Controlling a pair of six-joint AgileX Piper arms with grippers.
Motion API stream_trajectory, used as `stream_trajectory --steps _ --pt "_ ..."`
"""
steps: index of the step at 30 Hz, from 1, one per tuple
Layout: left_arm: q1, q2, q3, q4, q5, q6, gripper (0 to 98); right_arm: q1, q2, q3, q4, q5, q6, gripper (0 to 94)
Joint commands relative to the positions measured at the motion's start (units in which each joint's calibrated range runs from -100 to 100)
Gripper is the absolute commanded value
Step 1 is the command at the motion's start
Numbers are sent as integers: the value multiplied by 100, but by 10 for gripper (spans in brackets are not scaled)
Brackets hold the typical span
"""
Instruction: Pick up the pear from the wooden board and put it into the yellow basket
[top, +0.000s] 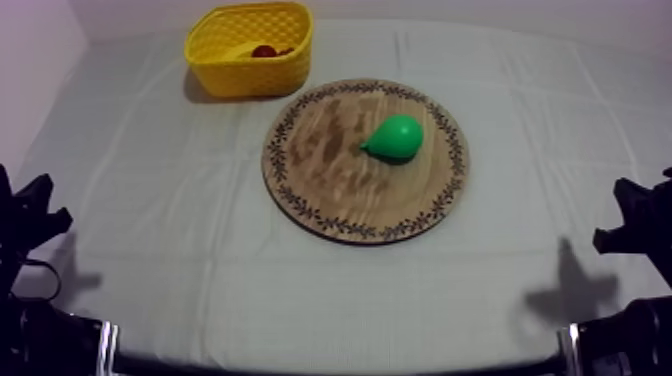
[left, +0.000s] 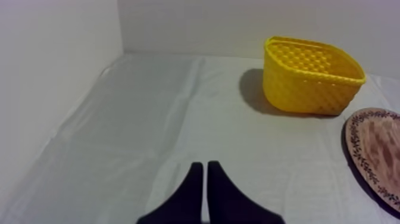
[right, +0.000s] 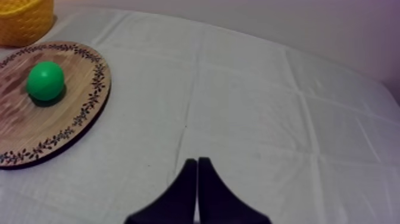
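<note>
- Showing a smooth green toy pear (top: 395, 137) lying on its side on a round wooden board with a dark leaf-patterned rim (top: 300, 205), right of the board's middle, with its narrow end pointing toward the left side of the desk.
- Showing that pear (right: 45, 81) again from the right wrist camera, sitting on the bare wood of the board (right: 71, 128) and casting a small shadow under itself.
- Covering the desk with a creased grey-white cloth (top: 180, 260).
- Placing a yellow woven-look plastic basket (top: 255, 78) upright at the far left of the desk, just beside the board's far-left rim, with a strip of cloth between them.
- Holding a small red fruit (top: 264, 51) inside the basket, against its near wall.
- Parking the left tool (left: 205, 167) raised over bare cloth, its two black fingers clenched together into a narrow wedge, grasping nothing, and facing the basket (left: 309, 83) with the board's edge (left: 372, 149) off to one side.
- Parking the right tool (right: 197, 161) raised over bare cloth as well, fingers likewise clenched together on nothing, with the pear and the board ahead of it and a corner of the basket (right: 21, 24) beyond them.
- Sitting well apart from the board, the pear and the basket in both cases.
</note>
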Motion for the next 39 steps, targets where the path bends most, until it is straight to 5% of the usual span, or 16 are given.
stream_trajectory --steps 1,26,39 --pt "3 -1 -13 3 2 3 0 -1 1 5 1 4 0 5" --pt "280 2389 -2952 -41 675 167 0 -1 1 5 1 4 0 5" --pt "748 5009 -5520 217 994 -200 0 -1 1 5 1 4 1 5"
